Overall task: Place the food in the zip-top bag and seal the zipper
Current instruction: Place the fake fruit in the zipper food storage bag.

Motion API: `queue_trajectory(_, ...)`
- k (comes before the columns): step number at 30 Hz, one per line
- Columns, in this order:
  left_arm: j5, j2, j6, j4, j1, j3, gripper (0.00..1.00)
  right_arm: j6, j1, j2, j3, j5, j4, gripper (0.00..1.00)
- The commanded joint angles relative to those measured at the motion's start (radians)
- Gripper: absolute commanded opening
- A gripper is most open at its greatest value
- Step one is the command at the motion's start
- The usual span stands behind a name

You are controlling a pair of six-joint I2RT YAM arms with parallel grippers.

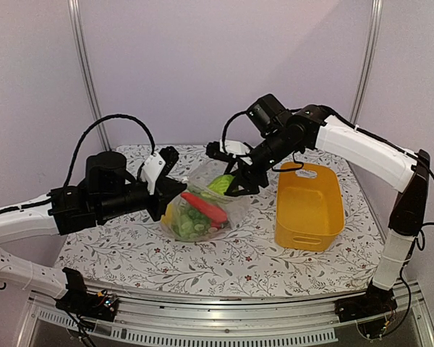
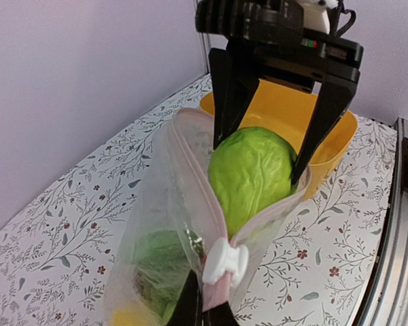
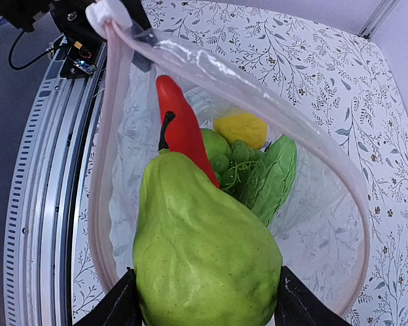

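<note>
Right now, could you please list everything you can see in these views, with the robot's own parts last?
zip-top bag: one, clear, mid-table, mouth open
slider: one, white, at one end of the bag's mouth
pear: one, green, in the bag's mouth
carrot: one, red-orange, inside the bag
yellow piece: one, inside the bag
cucumber: one, green, inside the bag
grape bunch: one, green, inside the bag
basket: one, yellow, right of the bag
table: one, floral pattern
left gripper: shut on the bag's mouth edge, below the slider
right gripper: closed on the pear
</note>
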Motion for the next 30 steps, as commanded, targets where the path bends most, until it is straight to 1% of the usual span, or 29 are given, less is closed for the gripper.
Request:
queue_trajectory(1, 0.015, 0.000, -0.013, 0.037, 0.012, -0.009, 0.00, 0.074, 0.008, 0.070, 0.050, -0.044, 0.013, 0.57)
queue_trajectory(3, 0.017, 0.002, -0.016, 0.041, 0.012, -0.009, 0.00, 0.102, 0.011, 0.092, 0.021, -0.092, 0.036, 0.57)
queue_trajectory(6, 0.017, 0.002, -0.019, 0.041, 0.012, -0.010, 0.00, 0.131, 0.034, 0.114, -0.031, -0.083, 0.078, 0.58)
queue_trajectory(9, 0.012, -0.003, -0.021, 0.039, 0.013, -0.011, 0.00, 0.163, 0.041, 0.134, -0.042, -0.060, 0.099, 0.65)
queue_trajectory(10, 0.010, -0.005, -0.023, 0.039, 0.011, -0.012, 0.00, 0.172, 0.042, 0.134, -0.045, -0.053, 0.105, 0.69)
queue_trajectory(11, 0.008, -0.008, -0.024, 0.038, 0.013, -0.015, 0.00, 0.177, 0.041, 0.128, -0.050, -0.045, 0.113, 0.86)
queue_trajectory(12, 0.006, -0.011, -0.025, 0.037, 0.012, -0.018, 0.00, 0.178, 0.041, 0.115, -0.057, -0.037, 0.119, 0.98)
queue_trajectory(19, -0.015, -0.028, -0.023, 0.030, 0.012, -0.040, 0.00, 0.158, 0.041, -0.023, -0.071, 0.000, 0.086, 0.99)
queue_trajectory(21, -0.019, -0.033, -0.021, 0.021, 0.012, -0.043, 0.00, 0.145, 0.042, -0.062, -0.083, 0.060, 0.083, 0.99)
queue_trajectory(24, -0.027, -0.042, -0.020, 0.014, 0.012, -0.047, 0.00, 0.137, 0.031, -0.120, -0.144, 0.161, 0.128, 0.99)
queue_trajectory(26, -0.033, -0.048, -0.019, 0.013, 0.012, -0.052, 0.00, 0.136, 0.004, -0.153, -0.192, 0.191, 0.168, 0.99)
queue_trajectory(30, -0.038, -0.049, -0.021, 0.015, 0.013, -0.059, 0.00, 0.170, -0.080, -0.179, -0.232, 0.156, 0.199, 0.99)
